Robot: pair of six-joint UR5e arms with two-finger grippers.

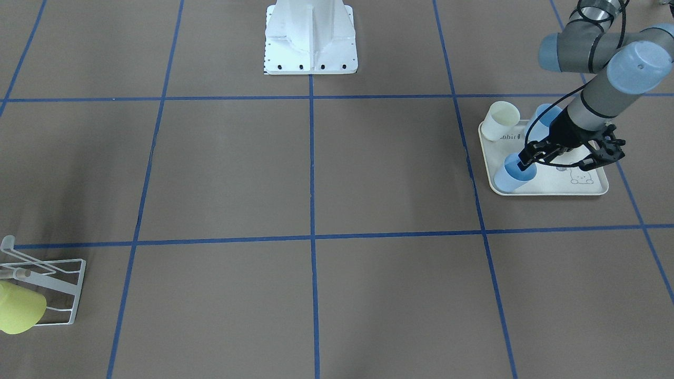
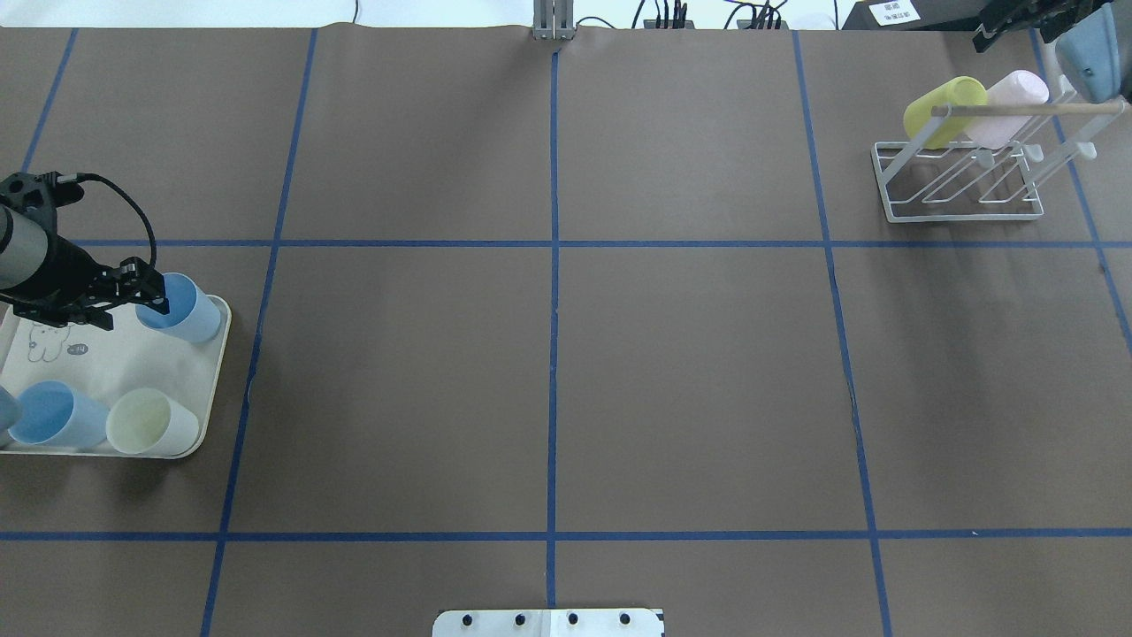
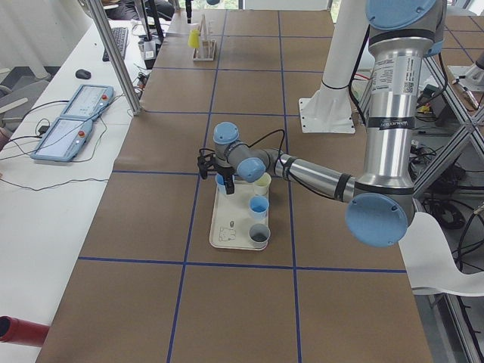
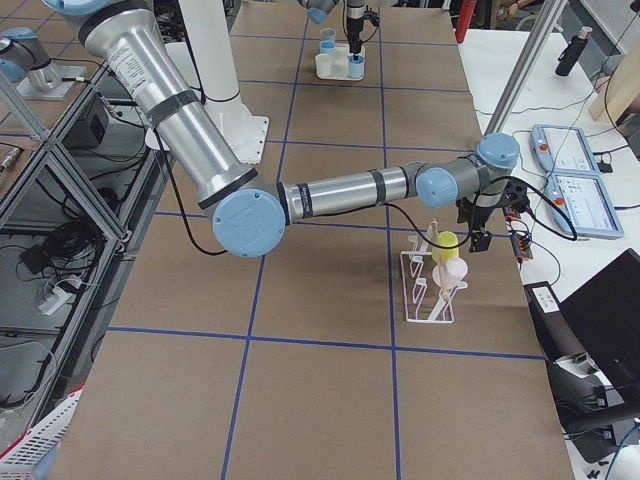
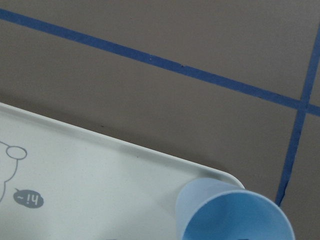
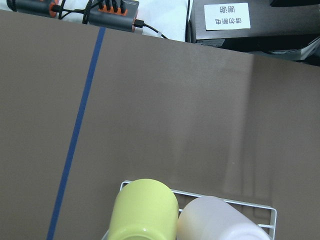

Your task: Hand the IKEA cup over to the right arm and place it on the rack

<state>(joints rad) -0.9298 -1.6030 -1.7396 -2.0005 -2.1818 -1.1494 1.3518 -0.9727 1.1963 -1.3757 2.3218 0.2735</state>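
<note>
A light-blue IKEA cup (image 2: 184, 310) stands upright at the far corner of the cream rabbit-print tray (image 2: 106, 354). My left gripper (image 2: 150, 287) is at its rim, with one finger inside the cup and one outside, still wide apart. From the front, the left gripper (image 1: 526, 159) dips into the same cup (image 1: 512, 180). The cup also shows in the left wrist view (image 5: 232, 212). My right gripper (image 4: 478, 232) hovers above the white wire rack (image 2: 964, 186); it is open.
On the rack hang a yellow-green cup (image 2: 942, 111) and a pink cup (image 2: 1008, 106). The tray also holds another blue cup (image 2: 53, 416) and a cream cup (image 2: 150, 423). The robot base (image 1: 310, 37) stands at mid-table.
</note>
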